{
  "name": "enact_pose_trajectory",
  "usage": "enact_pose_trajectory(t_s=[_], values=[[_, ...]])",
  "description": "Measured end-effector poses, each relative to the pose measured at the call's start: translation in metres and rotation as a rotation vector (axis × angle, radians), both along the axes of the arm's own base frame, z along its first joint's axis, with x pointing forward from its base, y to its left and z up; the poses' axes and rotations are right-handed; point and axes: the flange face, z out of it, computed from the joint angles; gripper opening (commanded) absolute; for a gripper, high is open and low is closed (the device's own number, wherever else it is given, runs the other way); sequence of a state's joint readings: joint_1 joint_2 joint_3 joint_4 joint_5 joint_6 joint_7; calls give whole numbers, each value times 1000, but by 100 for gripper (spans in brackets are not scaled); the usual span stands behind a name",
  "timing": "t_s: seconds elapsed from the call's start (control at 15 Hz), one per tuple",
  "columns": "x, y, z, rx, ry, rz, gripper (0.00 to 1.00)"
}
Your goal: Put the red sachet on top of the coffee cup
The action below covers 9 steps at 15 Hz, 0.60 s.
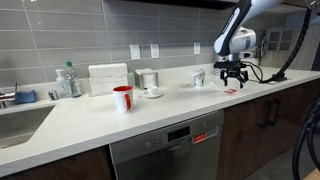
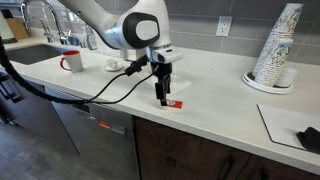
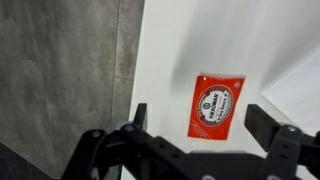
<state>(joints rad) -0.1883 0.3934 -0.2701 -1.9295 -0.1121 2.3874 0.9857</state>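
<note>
wrist view: red sachet (image 3: pixel 214 104) on white counter (image 3: pixel 165 60) beside grey floor (image 3: pixel 60 70).

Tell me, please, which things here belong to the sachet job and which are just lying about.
Part of the job: red sachet, coffee cup, gripper, open over the sachet.

Just lying about: red mug, white cup on saucer, stack of paper cups, bottle.

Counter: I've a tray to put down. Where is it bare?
Bare: the front strip between the red mug and the gripper, and between the red sachet and the stacked paper cups. Crowded: along the wall near the bottle.
</note>
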Motion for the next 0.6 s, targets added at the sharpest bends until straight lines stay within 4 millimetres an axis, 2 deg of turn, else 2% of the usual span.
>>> enact_pose_trajectory(t_s=[0.53, 0.6], values=[[21, -18, -29, -20, 11, -56, 99], [24, -18, -32, -20, 11, -58, 75]])
